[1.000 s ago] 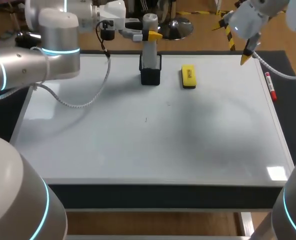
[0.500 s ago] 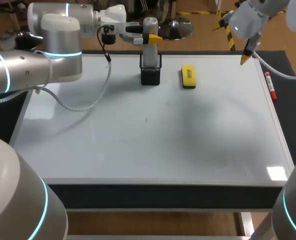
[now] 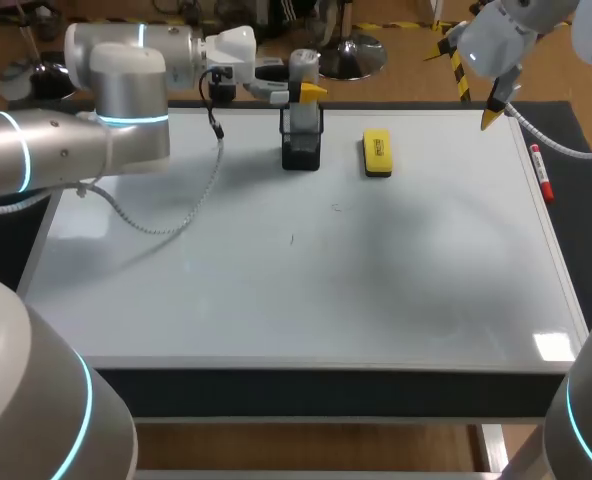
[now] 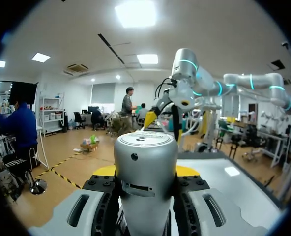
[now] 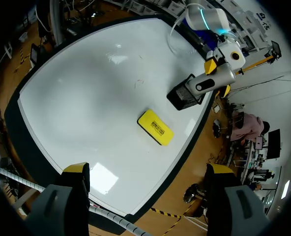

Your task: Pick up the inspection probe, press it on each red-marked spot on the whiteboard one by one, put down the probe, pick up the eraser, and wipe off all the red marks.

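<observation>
The inspection probe (image 3: 303,65), a grey cylinder, stands upright with its lower end inside the black holder (image 3: 301,150) at the far edge of the whiteboard (image 3: 276,300). My left gripper (image 3: 304,89) is shut on the probe from the left. In the left wrist view the probe (image 4: 145,162) fills the gap between the fingers of the left gripper (image 4: 145,172). The yellow eraser (image 3: 376,153) lies just right of the holder. My right gripper (image 3: 488,112) hangs open over the far right corner. In its own view the right gripper (image 5: 148,169) is well short of the eraser (image 5: 156,128) and nothing is between its fingers.
A red marker (image 3: 541,172) lies along the board's right edge. Two tiny dark marks (image 3: 338,208) sit near the board's middle. The left arm's cable (image 3: 166,215) sags over the far left of the board.
My left gripper has come down and a little to the right with the probe, sinking it lower into the holder. The right arm has kept still.
</observation>
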{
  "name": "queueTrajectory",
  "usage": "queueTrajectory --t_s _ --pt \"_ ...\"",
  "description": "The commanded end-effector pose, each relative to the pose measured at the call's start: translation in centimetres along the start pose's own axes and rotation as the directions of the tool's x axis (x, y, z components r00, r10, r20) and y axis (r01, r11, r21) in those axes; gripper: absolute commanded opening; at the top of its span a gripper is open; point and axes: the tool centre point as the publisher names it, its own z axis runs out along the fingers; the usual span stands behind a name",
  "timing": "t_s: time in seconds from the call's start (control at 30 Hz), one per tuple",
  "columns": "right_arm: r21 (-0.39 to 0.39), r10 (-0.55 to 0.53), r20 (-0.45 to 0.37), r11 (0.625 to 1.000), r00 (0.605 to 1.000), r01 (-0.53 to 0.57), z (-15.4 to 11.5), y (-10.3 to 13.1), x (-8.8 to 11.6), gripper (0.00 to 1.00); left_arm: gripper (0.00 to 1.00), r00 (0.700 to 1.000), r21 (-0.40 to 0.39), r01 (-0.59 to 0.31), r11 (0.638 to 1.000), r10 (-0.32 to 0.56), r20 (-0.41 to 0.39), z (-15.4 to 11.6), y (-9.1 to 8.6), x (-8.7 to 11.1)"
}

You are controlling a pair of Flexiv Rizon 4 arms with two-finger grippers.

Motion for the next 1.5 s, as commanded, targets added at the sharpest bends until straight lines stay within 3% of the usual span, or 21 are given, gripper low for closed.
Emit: queueTrajectory --t_s 0.03,0.73,0.8,0.9,0.93,0.97,1.27,1.5 --pt "0.003 -0.002 -0.004 1.000 1.000 0.002 -0.1 0.0 0.0 1.00 0.00 1.000 0.007 -0.003 1.000 0.003 -0.008 0.2 0.7 -0.4" --pt "0.003 -0.002 -0.004 1.000 1.000 0.002 -0.1 0.0 0.0 1.00 0.00 0.999 0.016 -0.031 0.999 0.032 -0.034 0.2 2.3 -1.1" --pt "0.003 -0.002 -0.004 1.000 1.000 0.002 -0.1 0.0 0.0 1.00 0.38 0.999 0.015 -0.035 0.999 0.036 -0.036 0.3 2.3 -1.1" --pt "0.003 -0.002 -0.004 1.000 1.000 0.002 -0.1 0.0 0.0 1.00 0.52 0.998 0.020 -0.038 0.999 0.039 -0.043 0.3 2.3 -1.1" --pt "0.003 -0.002 -0.004 1.000 1.000 0.002 -0.1 0.0 0.0 1.00 0.87 0.998 0.020 -0.039 0.999 0.040 -0.042 0.2 2.3 -1.1" --pt "0.003 -0.002 -0.004 1.000 1.000 0.002 -0.1 0.0 0.0 1.00 1.00 0.998 0.021 -0.040 0.999 0.040 -0.041 0.1 2.2 -1.1" --pt "0.003 -0.002 -0.004 1.000 1.000 0.002 -0.1 0.0 0.0 1.00 1.00 0.997 0.016 -0.071 0.997 0.071 -0.026 -1.0 1.1 -0.5" --pt "0.003 -0.002 -0.004 1.000 1.000 0.002 -0.1 0.0 0.0 1.00 1.00 0.993 -0.038 -0.114 0.993 0.114 0.014 -3.0 0.7 -0.2"
